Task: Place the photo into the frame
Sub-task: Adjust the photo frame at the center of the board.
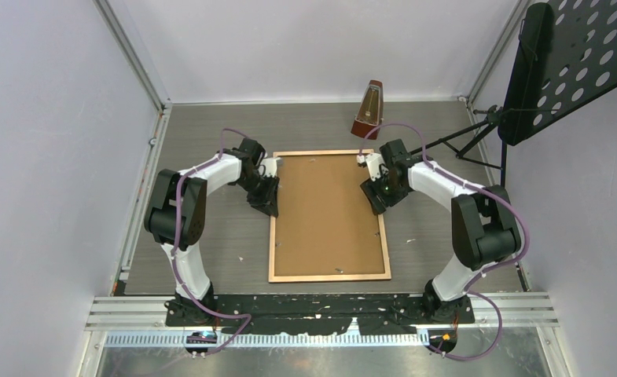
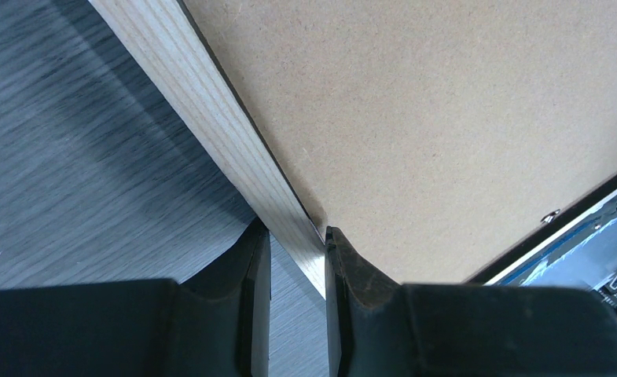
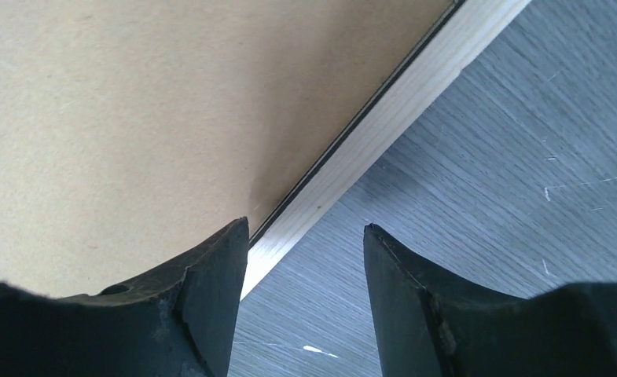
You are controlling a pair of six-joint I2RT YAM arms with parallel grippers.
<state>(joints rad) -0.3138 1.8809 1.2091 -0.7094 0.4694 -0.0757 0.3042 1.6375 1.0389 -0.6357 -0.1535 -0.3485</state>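
Observation:
The frame [image 1: 272, 236] lies rear face up in the middle of the table, its light wood border round a brown hardboard backing sheet [image 1: 328, 212]. The photo is hidden. My left gripper [image 1: 269, 206] is at the frame's left side. In the left wrist view it [image 2: 297, 236] is shut on the wood border [image 2: 203, 102], one finger on the table side and one on the backing [image 2: 446, 102] side. My right gripper [image 1: 370, 196] is at the right side. In the right wrist view it [image 3: 305, 228] stands open astride the border [image 3: 391, 110], touching nothing I can see.
A wooden metronome [image 1: 369, 110] stands behind the frame's far right corner. A black perforated music stand [image 1: 572, 63] on thin legs [image 1: 462, 141] rises at the back right. Grey walls close in the table on three sides.

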